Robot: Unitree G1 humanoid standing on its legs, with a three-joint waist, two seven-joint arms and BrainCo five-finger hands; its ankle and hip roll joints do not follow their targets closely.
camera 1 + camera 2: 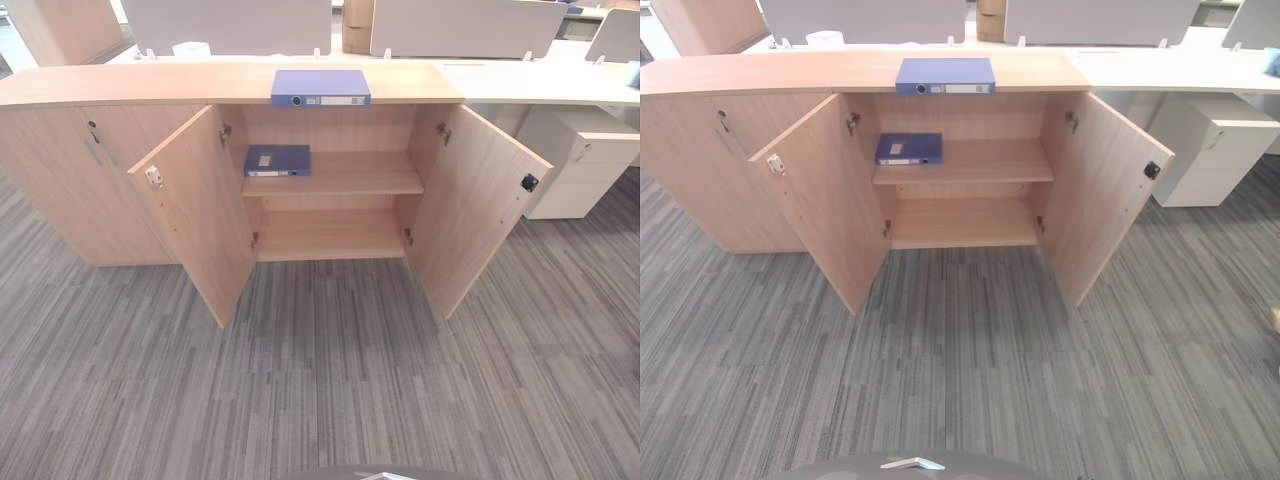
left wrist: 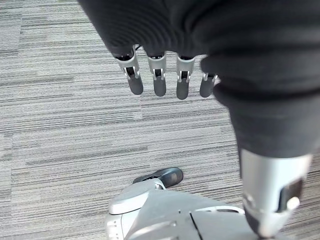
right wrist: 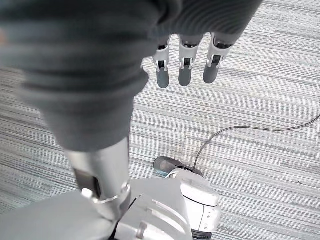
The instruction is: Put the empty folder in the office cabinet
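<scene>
Approach the folder at the cabinet top's front edge; left hand and right hand hang with fingers straight, empty.

Blue folder, grey-striped carpet

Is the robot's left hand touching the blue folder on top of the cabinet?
Apart. In the left wrist view the left hand hangs open above carpet, holding nothing. In the left eye view the blue folder lies alone on the cabinet top.

No print can be read; the white spine labels on both blue folders are too small.
</scene>
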